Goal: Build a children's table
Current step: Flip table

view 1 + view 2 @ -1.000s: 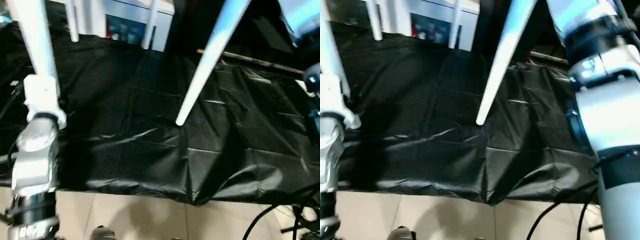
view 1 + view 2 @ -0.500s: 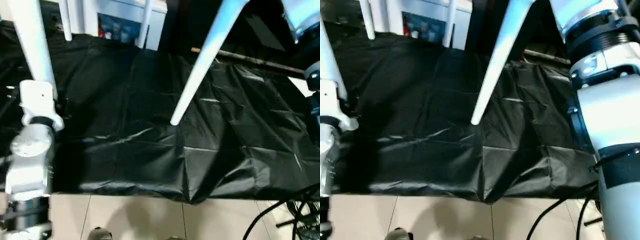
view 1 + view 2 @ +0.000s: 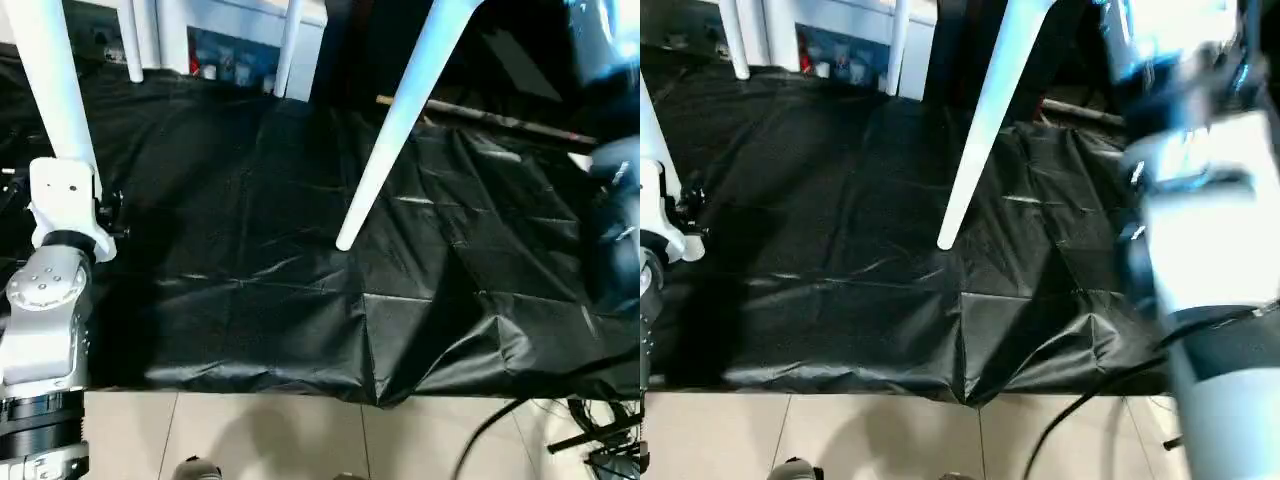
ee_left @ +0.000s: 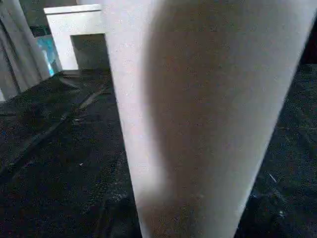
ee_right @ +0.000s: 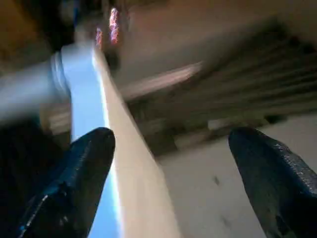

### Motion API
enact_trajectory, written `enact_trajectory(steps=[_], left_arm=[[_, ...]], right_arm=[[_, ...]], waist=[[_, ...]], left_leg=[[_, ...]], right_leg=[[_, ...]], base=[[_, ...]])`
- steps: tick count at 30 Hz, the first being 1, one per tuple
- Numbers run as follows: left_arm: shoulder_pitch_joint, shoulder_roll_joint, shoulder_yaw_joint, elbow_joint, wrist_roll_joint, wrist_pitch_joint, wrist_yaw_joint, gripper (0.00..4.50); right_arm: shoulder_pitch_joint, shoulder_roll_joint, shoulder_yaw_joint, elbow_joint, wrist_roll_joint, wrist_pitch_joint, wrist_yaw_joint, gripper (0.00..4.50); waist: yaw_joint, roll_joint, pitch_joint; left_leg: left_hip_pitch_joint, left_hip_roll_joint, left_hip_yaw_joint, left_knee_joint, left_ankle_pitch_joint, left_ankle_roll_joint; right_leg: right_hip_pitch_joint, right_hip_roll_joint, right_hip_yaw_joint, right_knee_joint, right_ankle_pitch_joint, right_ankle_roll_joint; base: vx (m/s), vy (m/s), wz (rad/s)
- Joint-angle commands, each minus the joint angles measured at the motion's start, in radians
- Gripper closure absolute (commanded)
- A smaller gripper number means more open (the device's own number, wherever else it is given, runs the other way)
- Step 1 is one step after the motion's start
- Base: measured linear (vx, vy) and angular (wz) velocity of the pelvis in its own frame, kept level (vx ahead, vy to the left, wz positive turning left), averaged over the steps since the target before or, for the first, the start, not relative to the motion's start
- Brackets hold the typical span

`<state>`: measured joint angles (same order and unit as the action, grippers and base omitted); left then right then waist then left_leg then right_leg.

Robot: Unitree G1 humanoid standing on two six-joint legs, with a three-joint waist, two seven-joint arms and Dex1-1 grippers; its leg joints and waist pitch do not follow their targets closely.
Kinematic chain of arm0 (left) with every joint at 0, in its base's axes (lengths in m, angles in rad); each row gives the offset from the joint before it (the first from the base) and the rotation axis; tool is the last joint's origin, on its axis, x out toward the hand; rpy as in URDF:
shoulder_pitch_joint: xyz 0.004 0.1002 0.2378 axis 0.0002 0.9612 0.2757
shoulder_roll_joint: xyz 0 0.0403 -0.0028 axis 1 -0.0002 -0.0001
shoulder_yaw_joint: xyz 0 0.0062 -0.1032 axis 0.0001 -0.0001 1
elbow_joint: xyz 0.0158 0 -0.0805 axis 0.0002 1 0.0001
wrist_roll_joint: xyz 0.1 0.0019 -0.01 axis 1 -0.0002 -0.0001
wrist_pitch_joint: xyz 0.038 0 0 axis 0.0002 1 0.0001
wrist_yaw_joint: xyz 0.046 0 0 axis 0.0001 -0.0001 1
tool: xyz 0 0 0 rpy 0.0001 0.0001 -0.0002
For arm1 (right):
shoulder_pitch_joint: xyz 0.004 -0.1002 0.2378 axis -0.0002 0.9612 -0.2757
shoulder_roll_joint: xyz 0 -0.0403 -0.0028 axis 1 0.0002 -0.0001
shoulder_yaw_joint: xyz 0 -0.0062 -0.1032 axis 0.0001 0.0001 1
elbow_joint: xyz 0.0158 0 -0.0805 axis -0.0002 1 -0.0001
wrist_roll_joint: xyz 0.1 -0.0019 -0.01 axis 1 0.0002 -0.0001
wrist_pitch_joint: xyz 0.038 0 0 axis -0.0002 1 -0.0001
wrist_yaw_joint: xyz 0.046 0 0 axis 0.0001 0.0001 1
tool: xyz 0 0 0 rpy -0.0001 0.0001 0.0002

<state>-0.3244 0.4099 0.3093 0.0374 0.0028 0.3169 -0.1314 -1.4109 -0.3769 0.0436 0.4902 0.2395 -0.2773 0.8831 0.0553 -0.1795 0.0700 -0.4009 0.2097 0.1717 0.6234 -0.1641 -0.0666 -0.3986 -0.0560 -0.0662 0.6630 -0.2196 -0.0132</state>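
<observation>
The right gripper (image 5: 171,183) stood with its two black fingers (image 5: 81,173) spread wide and nothing between them; a white leg (image 5: 129,163) ran past just beside one finger without being pinched. In the head views its silver right forearm (image 3: 1200,250) was a blur at the near side, smearing more than it had half a second before, when its rings and edges were still crisp.

On the other side, the left gripper's own fingers could be seen only in the head views. Its wrist view showed a thick white table leg (image 4: 198,114) pressed right up against the camera, and from the head views the left wrist (image 3: 65,205) sat tight against that same leg (image 3: 45,80), so whether the jaws were clamped on it I could not tell. The wrist and the leg had kept much the same pose over the second.

Outward from the jaws, a second white leg (image 3: 395,125) slanted down between the two arms, its narrow tip just above or on the black sheet (image 3: 250,280); I could not say which. It had held its slant, shifting only as the whole view shifted. Two further legs (image 3: 132,40) hung at the far edge of the sheet, in front of a white cabinet (image 3: 240,30). The sheet's near edge drooped over the pale tiled floor (image 3: 280,440).
</observation>
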Motion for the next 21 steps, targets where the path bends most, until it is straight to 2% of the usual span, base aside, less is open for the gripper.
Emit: enact_trajectory(steps=[1, 2, 3, 4, 5, 6, 7, 8, 9, 10, 11, 12, 13, 14, 15, 16, 17, 18, 19, 21], left_arm=[[0.025, 0.013, -0.006, 0.003, 0.009, -0.004, -0.027, 2.96], [0.027, 0.015, -0.003, 0.002, 0.004, -0.01, -0.032, 2.96], [0.033, 0.019, 0.006, -0.002, -0.01, -0.007, -0.042, 2.96], [0.033, 0.019, 0.006, -0.002, -0.01, -0.007, -0.042, 2.96], [0.046, 0.033, 0.02, -0.001, -0.037, -0.02, -0.073, 2.96], [0.046, 0.033, 0.02, -0.001, -0.037, -0.02, -0.073, 2.96], [0.051, 0.036, 0.026, -0.004, -0.057, -0.018, -0.095, 2.96], [0.054, 0.042, 0.026, -0.006, -0.07, -0.022, -0.114, 2.96], [0.058, 0.049, 0.021, -0.008, -0.095, -0.024, -0.152, 2.96], [0.059, 0.051, 0.019, -0.009, -0.1, -0.023, -0.159, 2.96], [0.061, 0.057, 0.013, -0.004, -0.101, -0.03, -0.168, 2.96], [0.06, 0.06, 0.01, 0.003, -0.105, -0.039, -0.178, 2.96], [0.06, 0.067, 0.001, 0.011, -0.112, -0.04, -0.203, 2.96], [0.06, 0.067, 0.001, 0.011, -0.112, -0.04, -0.203, 2.96], [0.055, 0.075, -0.011, 0.027, -0.126, -0.054, -0.241, 2.96], [0.051, 0.074, -0.015, 0.034, -0.135, -0.05, -0.254, 2.96], [0.047, 0.076, -0.022, 0.043, -0.137, -0.055, -0.264, 2.96], [0.044, 0.076, -0.029, 0.05, -0.14, -0.058, -0.276, 2.96], [0.04, 0.075, -0.035, 0.055, -0.145, -0.054, -0.287, 2.96], [0.036, 0.076, -0.043, 0.065, -0.148, -0.055, -0.3, 2.96]], right_arm=[[0.105, -0.002, -0.045, -0.15, 0.126, 0.159, -0.005, 0.5], [0.145, 0.0, -0.048, -0.193, 0.146, 0.2, -0.021, 0.5], [0.223, -0.006, -0.046, -0.252, 0.162, 0.24, -0.046, 0.5], [0.223, -0.006, -0.046, -0.252, 0.162, 0.24, -0.046, 0.5], [0.399, -0.043, -0.029, -0.36, 0.157, 0.286, -0.068, 0.5], [0.399, -0.043, -0.029, -0.36, 0.157, 0.286, -0.068, 0.5], [0.488, -0.057, -0.035, -0.417, 0.177, 0.324, -0.086, 0.5], [0.567, -0.066, -0.057, -0.473, 0.201, 0.369, -0.108, 0.21], [0.666, -0.081, -0.103, -0.548, 0.234, 0.436, -0.13, 0.21], [0.684, -0.083, -0.113, -0.563, 0.238, 0.45, -0.135, 0.14], [0.735, -0.091, -0.143, -0.601, 0.254, 0.487, -0.144, 0.09], [0.778, -0.101, -0.167, -0.641, 0.274, 0.525, -0.152, 0.04], [0.838, -0.118, -0.191, -0.684, 0.307, 0.572, -0.151, 0.01], [0.838, -0.118, -0.191, -0.684, 0.307, 0.572, -0.151, 0.0], [0.931, -0.151, -0.217, -0.743, 0.351, 0.626, -0.153, 0.0], [0.974, -0.159, -0.233, -0.755, 0.358, 0.636, -0.155, 0.0], [1.012, -0.168, -0.245, -0.763, 0.349, 0.636, -0.163, 0.0], [1.042, -0.171, -0.255, -0.763, 0.336, 0.636, -0.175, 0.0], [1.066, -0.166, -0.267, -0.752, 0.322, 0.632, -0.193, 0.0], [1.093, -0.155, -0.284, -0.752, 0.305, 0.642, -0.234, 0.0]], waist=[[0.008, 0.057, -0.067], [0.008, 0.059, -0.069], [0.008, 0.051, -0.074], [0.012, 0.05, -0.074], [0.012, 0.051, -0.074], [0.025, 0.06, -0.071], [0.021, 0.058, -0.066], [0.028, 0.072, -0.066], [0.029, 0.064, -0.067], [0.033, 0.066, -0.067], [0.032, 0.063, -0.068], [0.035, 0.078, -0.068], [0.037, 0.074, -0.068], [0.041, 0.071, -0.068], [0.044, 0.083, -0.065], [0.052, 0.082, -0.064], [0.053, 0.081, -0.064], [0.055, 0.087, -0.066], [0.055, 0.088, -0.063], [0.057, 0.085, -0.063]], left_leg=[[0.04, 0.035, -0.016, -0.083, -0.245, -0.054], [0.042, 0.037, -0.017, -0.084, -0.241, -0.062], [0.043, 0.035, -0.017, -0.083, -0.231, -0.07], [0.04, 0.032, -0.015, -0.083, -0.217, -0.079], [0.042, 0.031, -0.014, -0.082, -0.231, -0.083], [0.047, 0.032, -0.013, -0.086, -0.228, -0.094], [0.047, 0.029, -0.017, -0.093, -0.288, -0.108], [0.054, 0.03, -0.018, -0.095, -0.318, -0.114], [0.058, 0.032, -0.018, -0.095, -0.35, -0.117], [0.06, 0.031, -0.019, -0.098, -0.382, -0.117], [0.059, 0.032, -0.021, -0.098, -0.383, -0.116], [0.054, 0.031, -0.025, -0.1, -0.378, -0.117], [0.054, 0.03, -0.021, -0.097, -0.364, -0.105], [0.057, 0.031, -0.018, -0.095, -0.353, -0.096], [0.054, 0.029, -0.018, -0.096, -0.337, -0.087], [0.057, 0.03, -0.015, -0.096, -0.328, -0.08], [0.056, 0.029, -0.015, -0.097, -0.325, -0.078], [0.054, 0.029, -0.017, -0.099, -0.327, -0.079], [0.055, 0.03, -0.017, -0.099, -0.344, -0.083], [0.057, 0.03, -0.017, -0.099, -0.359, -0.084]], right_leg=[[0.035, -0.07, 0.053, -0.071, -0.026, -0.139], [0.032, -0.069, 0.051, -0.068, -0.017, -0.14], [0.034, -0.068, 0.047, -0.067, -0.007, -0.144], [0.036, -0.07, 0.049, -0.067, -0.004, -0.141], [0.033, -0.07, 0.049, -0.07, -0.025, -0.142], [0.035, -0.072, 0.05, -0.078, -0.025, -0.125], [0.034, -0.068, 0.048, -0.083, -0.098, -0.114], [0.033, -0.071, 0.049, -0.088, -0.131, -0.107], [0.031, -0.073, 0.05, -0.094, -0.157, -0.099], [0.031, -0.072, 0.048, -0.1, -0.191, -0.102], [0.032, -0.073, 0.048, -0.098, -0.198, -0.107], [0.035, -0.074, 0.048, -0.096, -0.2, -0.112], [0.033, -0.075, 0.05, -0.097, -0.192, -0.115], [0.034, -0.077, 0.051, -0.102, -0.19, -0.114], [0.035, -0.078, 0.054, -0.102, -0.183, -0.117], [0.035, -0.079, 0.055, -0.105, -0.186, -0.113], [0.036, -0.08, 0.055, -0.107, -0.189, -0.113], [0.037, -0.08, 0.053, -0.108, -0.2, -0.113], [0.034, -0.081, 0.052, -0.11, -0.227, -0.114], [0.032, -0.083, 0.052, -0.114, -0.263, -0.114]], base=[[0.0, 0.0, 0.0], [0.0, 0.0, 0.0], [0.0, 0.0, 0.0], [0.0, 0.0, 0.0], [0.0, 0.0, 0.0], [0.0, 0.0, 0.0], [0.0, 0.0, 0.0], [0.0, 0.0, 0.0], [0.0, 0.0, 0.0], [0.0, 0.0, 0.0], [0.0, 0.0, 0.0], [0.0, 0.0, 0.0], [0.0, 0.0, 0.0], [0.0, 0.0, 0.0], [0.0, 0.0, 0.0], [0.0, 0.0, 0.0], [0.0, 0.0, 0.0], [0.0, 0.0, 0.0], [0.0, 0.0, 0.0], [0.0, 0.0, 0.0]])
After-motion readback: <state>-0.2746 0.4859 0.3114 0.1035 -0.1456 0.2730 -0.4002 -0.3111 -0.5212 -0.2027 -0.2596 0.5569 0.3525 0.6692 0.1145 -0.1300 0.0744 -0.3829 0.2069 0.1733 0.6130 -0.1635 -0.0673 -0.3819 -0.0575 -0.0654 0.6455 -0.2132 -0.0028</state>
